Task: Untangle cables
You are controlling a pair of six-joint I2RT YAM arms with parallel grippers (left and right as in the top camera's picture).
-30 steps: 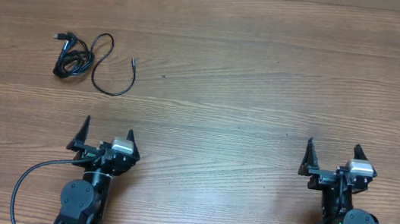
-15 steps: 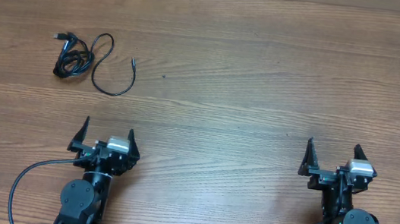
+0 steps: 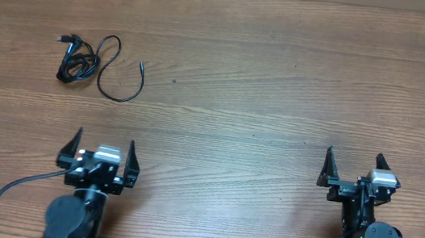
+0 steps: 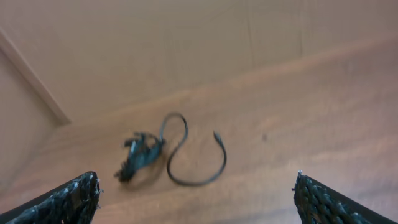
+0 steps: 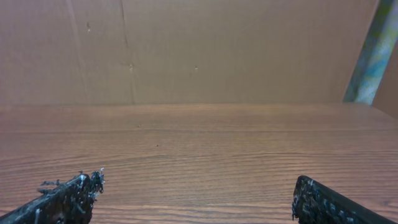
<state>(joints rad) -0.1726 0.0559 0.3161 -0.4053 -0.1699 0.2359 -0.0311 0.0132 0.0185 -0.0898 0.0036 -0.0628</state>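
The cables (image 3: 81,62) lie at the far left of the wooden table as a small dark bundle, with one long black loop (image 3: 119,83) curling out to its right and a plug tip pointing up. They also show in the left wrist view (image 4: 143,155), blurred, ahead of the fingers and slightly left. My left gripper (image 3: 101,148) is open and empty near the front edge, well short of the cables. My right gripper (image 3: 353,167) is open and empty at the front right, with only bare wood before it (image 5: 196,186).
A brown cardboard wall (image 5: 186,50) stands behind the table's far edge. Thick black robot cables (image 3: 16,192) loop beside the left arm's base at the front.
My left gripper has swung to the left, now pointing more toward the cables. The right arm and the cables have not moved.
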